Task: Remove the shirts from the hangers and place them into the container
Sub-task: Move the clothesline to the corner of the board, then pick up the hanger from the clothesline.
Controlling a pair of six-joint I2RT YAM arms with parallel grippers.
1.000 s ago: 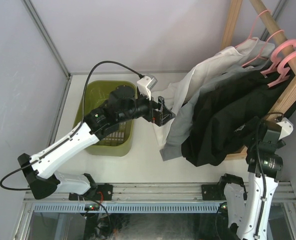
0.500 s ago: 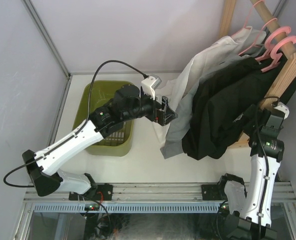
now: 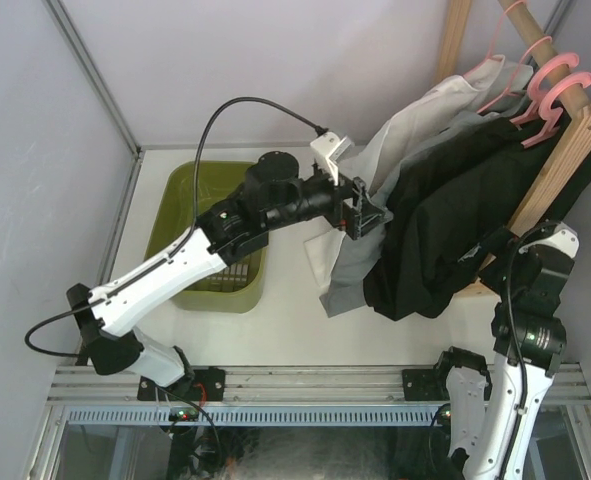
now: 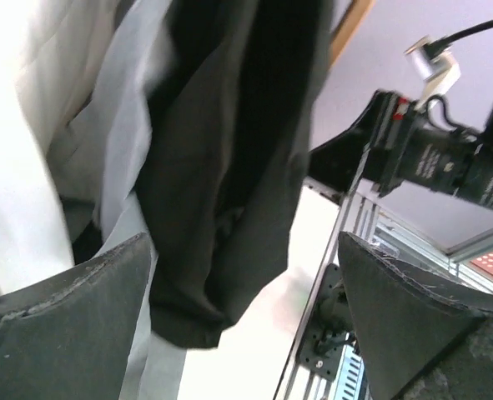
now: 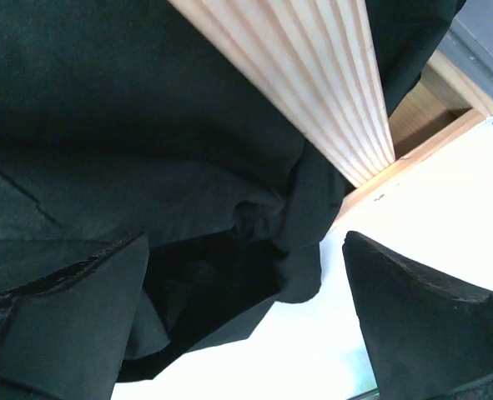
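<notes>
Several shirts hang at the right from pink hangers (image 3: 555, 85) on a wooden pole: a white one (image 3: 405, 130), a grey one (image 3: 350, 270) and black ones (image 3: 445, 220). My left gripper (image 3: 367, 212) is open, raised at the shirts' left edge. In the left wrist view the black shirt's (image 4: 229, 167) hem hangs ahead of the open left gripper (image 4: 244, 250), with the grey shirt (image 4: 117, 142) to its left. My right gripper (image 5: 246, 242) is open just under a black shirt (image 5: 104, 125), gripping nothing. The olive-green container (image 3: 190, 215) stands at the left, partly under my left arm.
The wooden rack's slanted beam (image 3: 560, 170) runs down the right side, and its base (image 5: 430, 108) rests on the white table. The beam (image 5: 313, 83) passes close above my right gripper. Grey walls close in the left, back and right.
My left gripper has risen and moved right, up to the shirts' left edge. My right arm has shifted a little beside the rack. The shirts have swung slightly.
</notes>
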